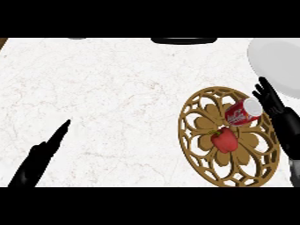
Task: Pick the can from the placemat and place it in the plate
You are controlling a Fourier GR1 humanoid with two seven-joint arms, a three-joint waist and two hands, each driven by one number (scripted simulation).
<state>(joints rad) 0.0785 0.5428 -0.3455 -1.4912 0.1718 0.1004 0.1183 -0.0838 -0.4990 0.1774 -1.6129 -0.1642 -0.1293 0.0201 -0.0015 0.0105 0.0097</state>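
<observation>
The right hand (pixel 277 105) stands just beside the can (pixel 243 112), fingers straight and apart, gripping nothing. The can stands upright on the gold placemat (pixel 198 145), near the mat's far right edge, with a red pepper (pixel 224 139) close by. The white plate (pixel 288 66) sits just beyond. An upright can could tip over from a nudge, perhaps into the pepper. The left hand (pixel 38 158) rests open at lower left.

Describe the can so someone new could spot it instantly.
Find the round gold openwork placemat on the right of the white marble counter. The can stands on its upper right part. It is red with a silver end, unlike the red pepper beside it.
</observation>
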